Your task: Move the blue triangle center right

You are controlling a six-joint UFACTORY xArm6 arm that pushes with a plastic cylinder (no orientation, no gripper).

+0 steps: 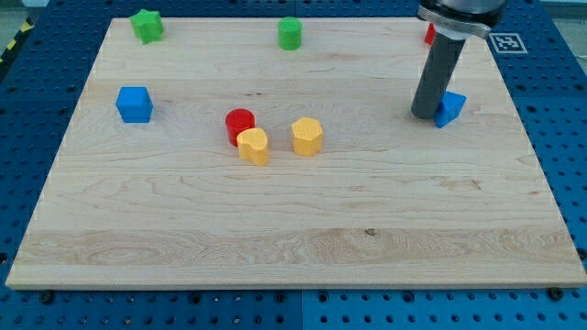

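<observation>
The blue triangle [449,108] lies on the wooden board [293,220] at the view's right, a little above mid-height. My tip [425,115] rests on the board right against the triangle's left side. The dark rod rises from there to the view's top edge and hides part of the triangle's left edge.
A blue cube [134,104] sits at the left. A red cylinder [239,122], a yellow heart-like block [254,145] and a yellow hexagon [307,136] cluster at the centre. A green star [146,25] and a green cylinder [290,33] lie at the top. A red block [428,34] peeks out behind the rod.
</observation>
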